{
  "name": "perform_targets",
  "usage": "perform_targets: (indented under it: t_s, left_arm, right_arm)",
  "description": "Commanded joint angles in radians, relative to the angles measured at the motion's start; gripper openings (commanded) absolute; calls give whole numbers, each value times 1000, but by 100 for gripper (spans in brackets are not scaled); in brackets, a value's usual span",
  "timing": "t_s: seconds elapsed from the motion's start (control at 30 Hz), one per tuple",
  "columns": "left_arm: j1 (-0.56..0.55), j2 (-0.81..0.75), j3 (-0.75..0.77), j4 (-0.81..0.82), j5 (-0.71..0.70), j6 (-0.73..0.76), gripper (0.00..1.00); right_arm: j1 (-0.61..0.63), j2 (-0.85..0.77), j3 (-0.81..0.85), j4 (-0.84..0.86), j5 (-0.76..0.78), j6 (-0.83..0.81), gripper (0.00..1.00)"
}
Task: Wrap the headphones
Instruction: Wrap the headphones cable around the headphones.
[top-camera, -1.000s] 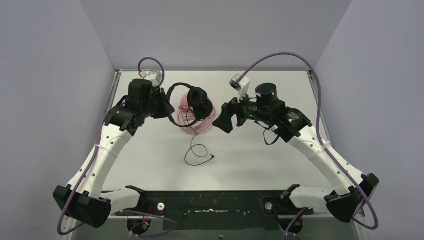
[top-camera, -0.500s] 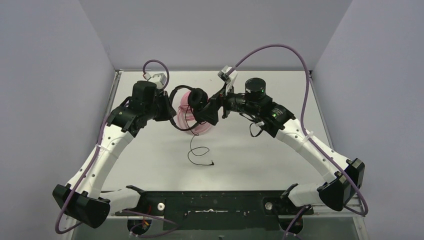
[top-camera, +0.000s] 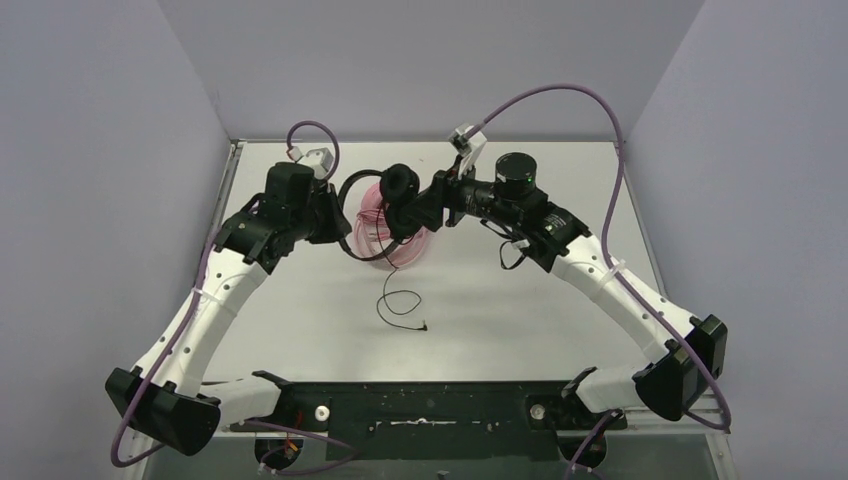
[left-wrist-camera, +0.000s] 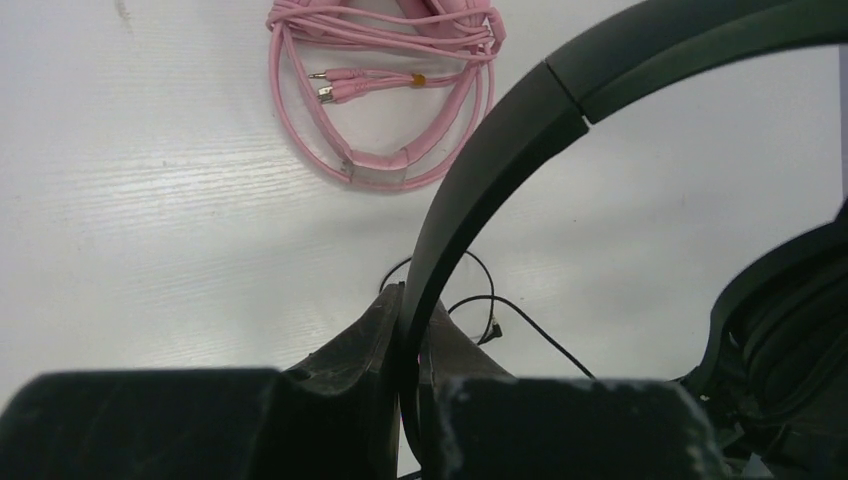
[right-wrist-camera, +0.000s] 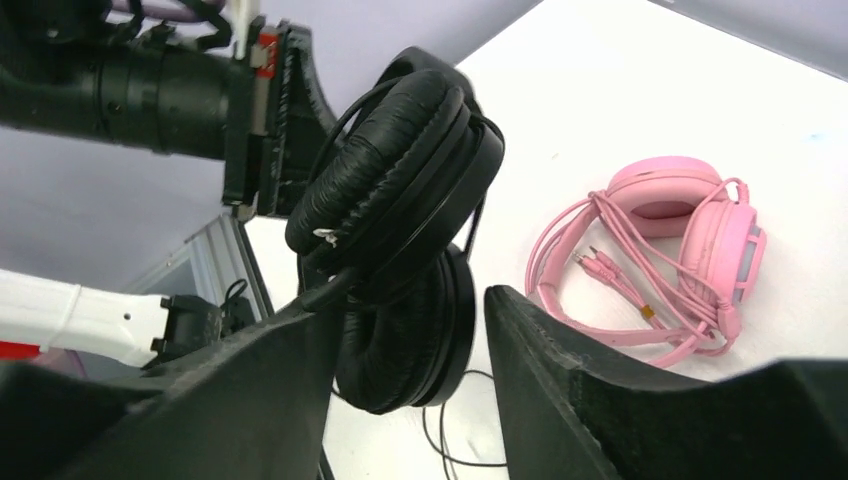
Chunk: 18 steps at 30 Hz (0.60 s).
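Black headphones hang off the table. The left gripper is clamped on the headband, and the ear cups sit between the spread, empty jaws of the right gripper. The thin black cable dangles unwound; judged best for the right gripper to pinch it close to the cup, not the padding. Pink headphones with their coiled pink cable lie just beneath, a likely snag.

From above, the black headset and right gripper hid much of the pink headset.
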<state>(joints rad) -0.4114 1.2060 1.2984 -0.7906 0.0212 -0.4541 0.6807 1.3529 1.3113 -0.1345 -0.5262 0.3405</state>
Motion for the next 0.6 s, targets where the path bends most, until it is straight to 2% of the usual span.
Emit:
perform_targets:
  t_s: [0.0, 0.1, 0.17, 0.33, 0.47, 0.5, 0.57]
  left_arm:
    - [-12, -77, -11, 102, 168, 91, 0]
    - [-12, -110, -45, 137, 209, 104, 0]
    - [-11, -122, -55, 150, 217, 97, 0]
    - [-8, -104, -40, 138, 191, 22, 0]
    - [14, -99, -53, 160, 260, -53, 0]
    - [18, -103, -54, 153, 249, -64, 0]
    - [18, -113, -50, 110, 160, -88, 0]
  right_arm:
    - [-75, -11, -13, 158, -49, 98, 46]
    - [-85, 23, -3, 171, -172, 129, 32]
    - [-86, 52, -4, 179, -260, 163, 27]
    - [-86, 58, -50, 225, -334, 272, 21]
    - [-97, 61, -80, 217, -379, 340, 22]
    - [-110, 55, -82, 187, -376, 347, 27]
    - [-130, 32, -87, 123, -361, 339, 42]
